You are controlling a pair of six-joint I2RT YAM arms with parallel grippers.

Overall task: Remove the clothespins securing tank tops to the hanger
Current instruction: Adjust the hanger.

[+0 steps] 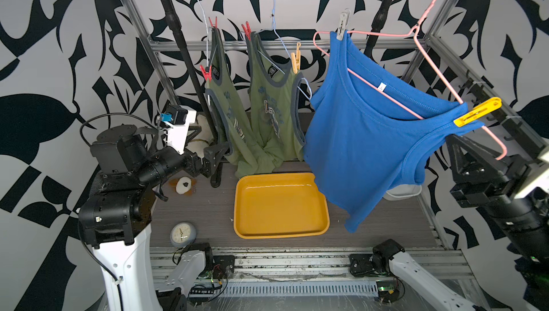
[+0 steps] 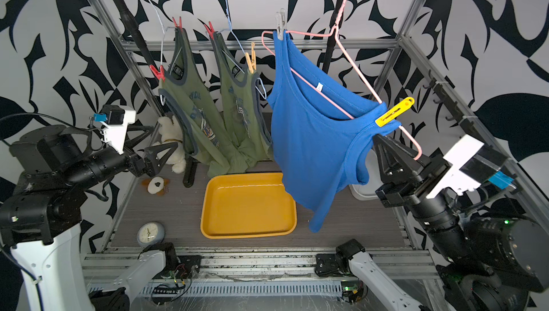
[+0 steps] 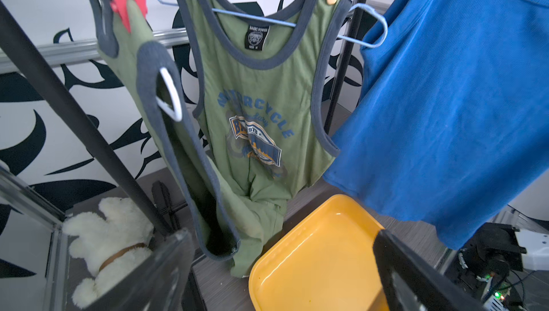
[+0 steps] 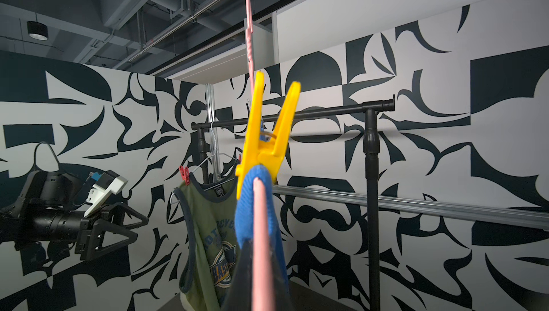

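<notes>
Right end effector: closed on the lower arm of the pink hanger, just below the yellow clothespin, fingers against the blue strap.
Left end effector: jaws spread wide, holding nothing, raised near the left olive tank top.
Blue tank top: hangs on the steeply tilted pink hanger, with the grey clothespin on its high strap and the yellow one on its low strap. Its hem hangs over a corner of the tray.
Middle olive tank top: on a light blue hanger, pinned by a red clothespin and a pale yellow clothespin.
Left olive top: pinned by an upper red pin and a lower red pin.
Olive hems: bunched on the table behind the tray.
Table items: clock and plush toy.
</notes>
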